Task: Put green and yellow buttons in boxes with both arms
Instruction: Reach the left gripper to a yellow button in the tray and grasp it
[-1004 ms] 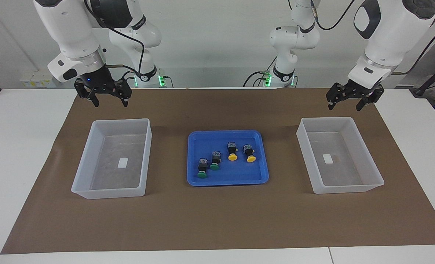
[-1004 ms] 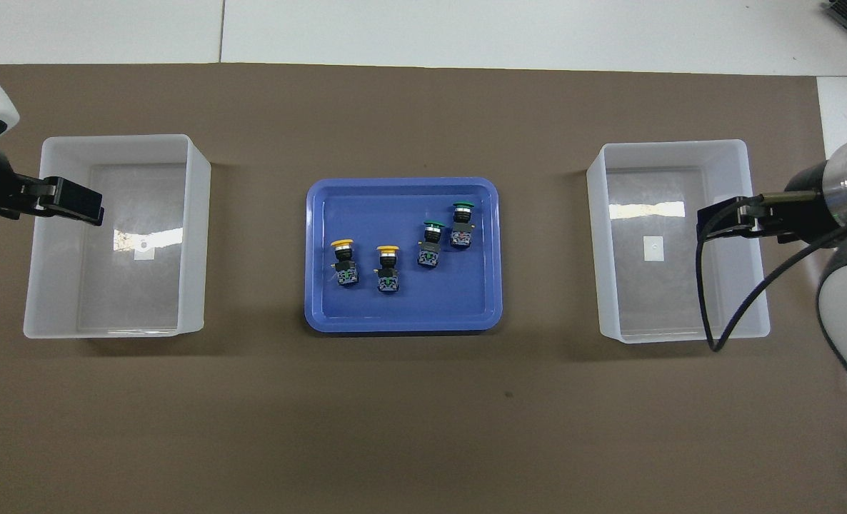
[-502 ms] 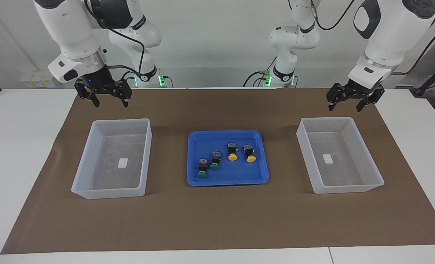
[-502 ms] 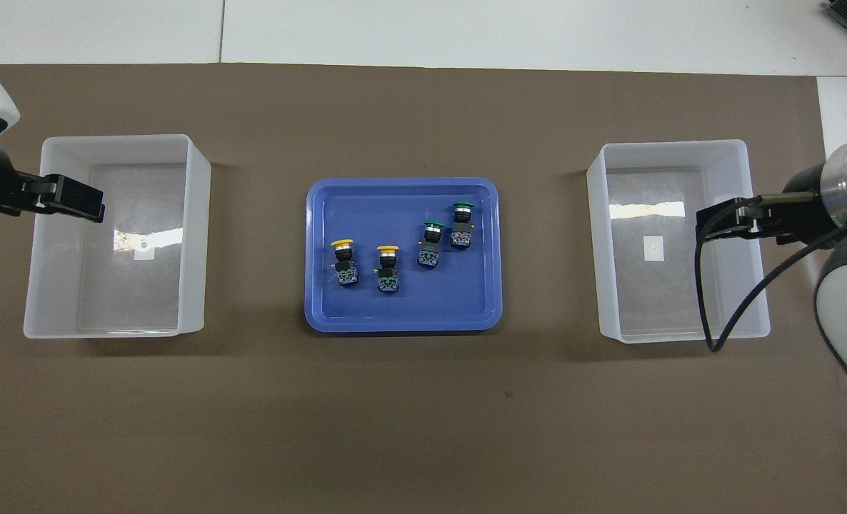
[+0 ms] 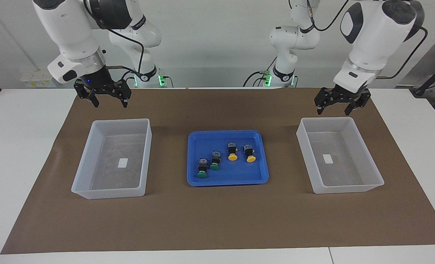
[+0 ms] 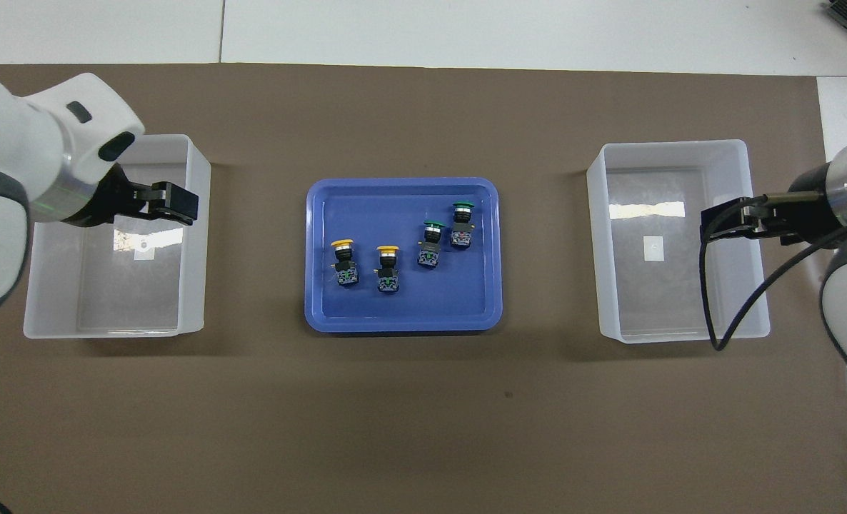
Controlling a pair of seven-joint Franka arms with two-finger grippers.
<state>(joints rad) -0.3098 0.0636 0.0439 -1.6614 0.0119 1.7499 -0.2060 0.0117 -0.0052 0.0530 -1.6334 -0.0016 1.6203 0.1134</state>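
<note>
Translucent plastic boxes (image 5: 112, 157), glossy blue tray (image 5: 227, 180), matt brown mat (image 5: 217, 220)

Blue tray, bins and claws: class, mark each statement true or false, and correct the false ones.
1. All four buttons lie in the blue tray. True.
2. One bin already holds a green button. False: both bins hold only a white label.
3. The yellow buttons lie toward the left arm's end of the tray. True.
4. The right claw grips a yellow button. False: it is open and holds nothing.
5. The left claw hangs open and holds nothing. True.
</note>
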